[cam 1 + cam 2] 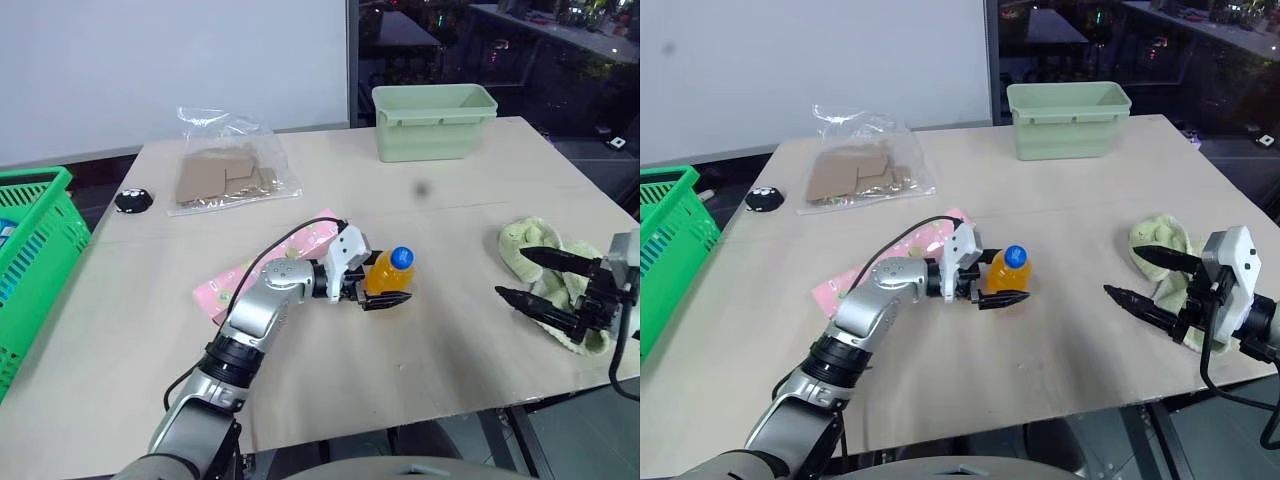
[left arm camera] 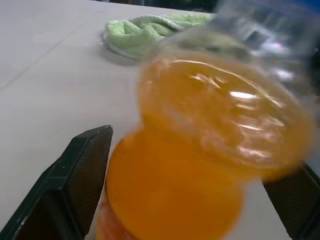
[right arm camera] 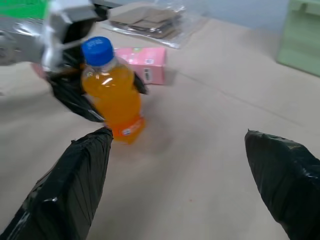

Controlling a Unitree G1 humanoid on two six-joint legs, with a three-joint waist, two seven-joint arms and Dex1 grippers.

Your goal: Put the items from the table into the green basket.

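Worktop: large pale beige wood-look worktop (image 1: 330, 370) spans most of the frame; all three task items lie or stand on it, so as far as shows, nothing is binned yet.
Basket: big bright green lattice-sided plastic basket (image 1: 35, 250) at the left edge of the frame, off the worktop's left end; its inside is mostly cut off, contents cannot be told.
Pink box: long pink rectangular printed box (image 1: 225, 285) lies flat left of centre, partly under the left arm; untouched, to my reading.
Cloth: pale green fluffy cloth (image 1: 525, 240) is bunched at the right edge, just behind the right end effector.
Bottle: small orange drink bottle with blue cap (image 1: 390, 272) stands upright at centre, between the left fingers.
Left end effector (image 1: 385, 298): fingers spread wide on either side of the bottle's lower body, not yet clamped; judged mid-grasp.
Right end effector (image 1: 1145, 278): fingers wide apart, carrying nothing, hovering lower right.
Remaining: bottle, box and cloth all still to go left into the basket.
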